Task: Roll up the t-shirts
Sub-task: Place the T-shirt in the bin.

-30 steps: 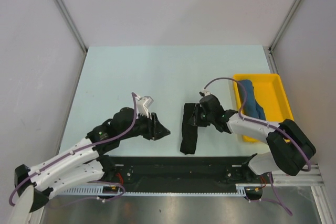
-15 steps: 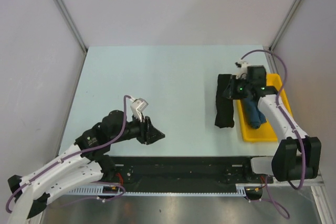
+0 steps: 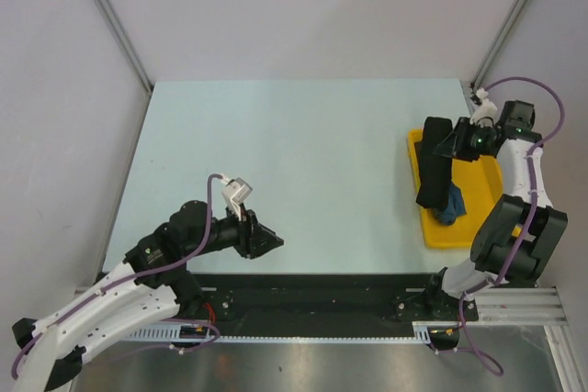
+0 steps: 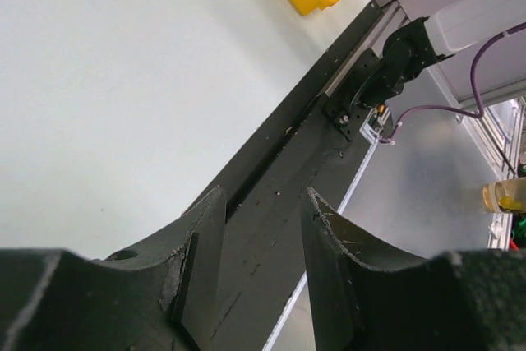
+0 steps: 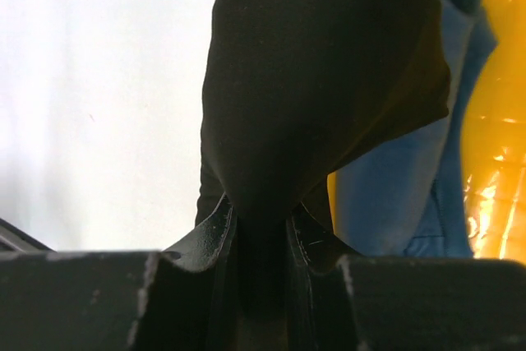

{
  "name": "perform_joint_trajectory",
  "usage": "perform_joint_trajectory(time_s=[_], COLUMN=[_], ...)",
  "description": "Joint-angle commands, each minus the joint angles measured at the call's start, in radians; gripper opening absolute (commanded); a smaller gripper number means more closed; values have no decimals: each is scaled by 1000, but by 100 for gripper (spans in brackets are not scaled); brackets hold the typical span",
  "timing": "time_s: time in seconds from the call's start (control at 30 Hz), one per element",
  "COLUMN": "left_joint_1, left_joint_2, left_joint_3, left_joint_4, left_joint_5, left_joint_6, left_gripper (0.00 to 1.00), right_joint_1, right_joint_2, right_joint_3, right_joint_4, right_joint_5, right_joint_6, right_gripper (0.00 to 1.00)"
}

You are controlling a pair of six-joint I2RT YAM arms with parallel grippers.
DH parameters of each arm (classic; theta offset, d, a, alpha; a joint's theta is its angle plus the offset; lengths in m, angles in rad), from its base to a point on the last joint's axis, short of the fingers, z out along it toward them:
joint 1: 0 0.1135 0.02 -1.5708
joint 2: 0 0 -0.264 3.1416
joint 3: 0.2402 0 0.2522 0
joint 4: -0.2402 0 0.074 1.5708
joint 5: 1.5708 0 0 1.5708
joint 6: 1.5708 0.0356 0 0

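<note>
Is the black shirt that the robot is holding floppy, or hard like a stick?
Probably floppy: the black shirt sags from the right gripper and bulges around the pinch. It looks light, since one small pinch holds it up. It may slump or unroll a bit if it is let go over the yellow tray.

the right gripper [image 3: 452, 141] swung from the middle of the table [image 3: 303, 135] out to the right and farther back, taking the rolled black t-shirt [image 3: 434, 172] with it. the roll went from hanging over bare table to hanging over the left side of the yellow tray [image 3: 484, 172], where it hid much of the teal t-shirt [image 3: 452, 208]. the left gripper [image 3: 265, 243] drew back slightly toward the near edge.
</note>
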Motion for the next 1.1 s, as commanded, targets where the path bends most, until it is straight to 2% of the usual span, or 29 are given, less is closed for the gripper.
perform_joint_trajectory(time_s=[0.0,0.07,0.27,0.57,1.07], left_joint_1=[14,19,32,34,54], left_joint_2=[-14,-17,-9,-3,26], left_joint_3=[-23,-30,-49,-55,-52], left_joint_4=[30,36,63,68,67], left_joint_5=[17,12,8,3,5], left_joint_6=[33,39,43,43,45], left_gripper=[46,46,46,46,45], right_joint_1=[-75,-131,-212,-189,-202], right_joint_2=[45,54,109,281,481], right_joint_3=[112,159,305,435,451], right_joint_4=[-15,-18,-92,-217,-263], right_joint_5=[-192,-269,-310,-188,6], right_joint_6=[-15,5,-5,-98,-160], right_gripper=[0,0,0,0,0])
